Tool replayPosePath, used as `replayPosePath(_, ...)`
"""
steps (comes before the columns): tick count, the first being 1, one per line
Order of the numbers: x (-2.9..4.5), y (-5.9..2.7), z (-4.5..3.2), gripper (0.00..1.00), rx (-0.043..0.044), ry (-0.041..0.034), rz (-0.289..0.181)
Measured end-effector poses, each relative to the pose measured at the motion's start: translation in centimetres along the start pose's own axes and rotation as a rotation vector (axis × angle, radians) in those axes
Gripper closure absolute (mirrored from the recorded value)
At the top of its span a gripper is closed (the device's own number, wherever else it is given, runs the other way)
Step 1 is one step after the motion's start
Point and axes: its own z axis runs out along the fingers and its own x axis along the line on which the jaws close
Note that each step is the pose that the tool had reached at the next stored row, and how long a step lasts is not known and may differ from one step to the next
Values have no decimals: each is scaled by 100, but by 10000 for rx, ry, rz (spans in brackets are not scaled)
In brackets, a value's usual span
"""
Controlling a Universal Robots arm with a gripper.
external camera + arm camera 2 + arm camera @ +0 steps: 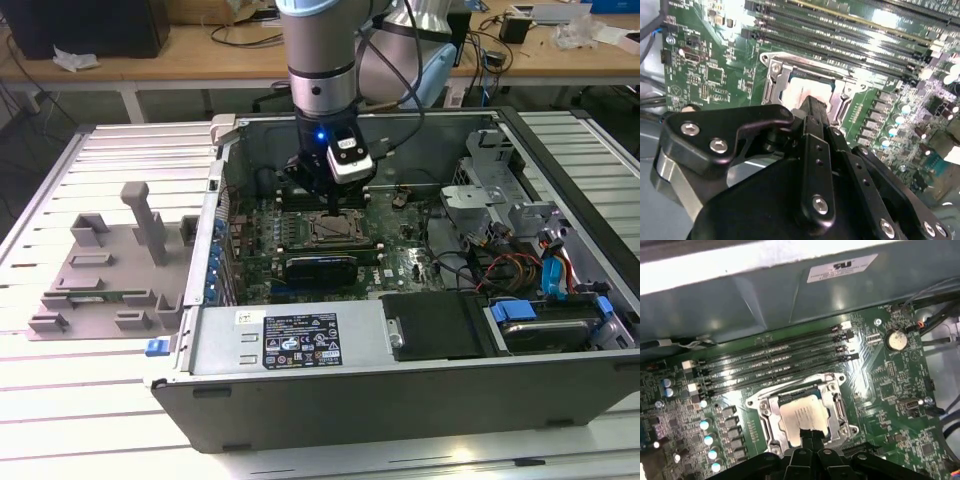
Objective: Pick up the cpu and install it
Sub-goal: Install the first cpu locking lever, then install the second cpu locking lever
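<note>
in the socket frame (pixel 805 415), 1 cpu (pixel 802 415).

Exterior overlooks case (pixel 420 390); wrist views — close — share socket (motherboard) (pixel 805 415)

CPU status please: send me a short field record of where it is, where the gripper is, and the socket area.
cpu: lying flat inside the socket frame on the motherboard
gripper: directly over the cpu's near edge, fingers together
contact: cannot tell whether the fingertips touch the chip
memory slots: beside the socket
case: open computer case, arm reaching in from above
</note>
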Motion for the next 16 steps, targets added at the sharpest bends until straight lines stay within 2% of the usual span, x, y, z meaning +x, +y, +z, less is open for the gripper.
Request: replayPosePath(16, 0, -1, -5, 89, 3, 0, -2)
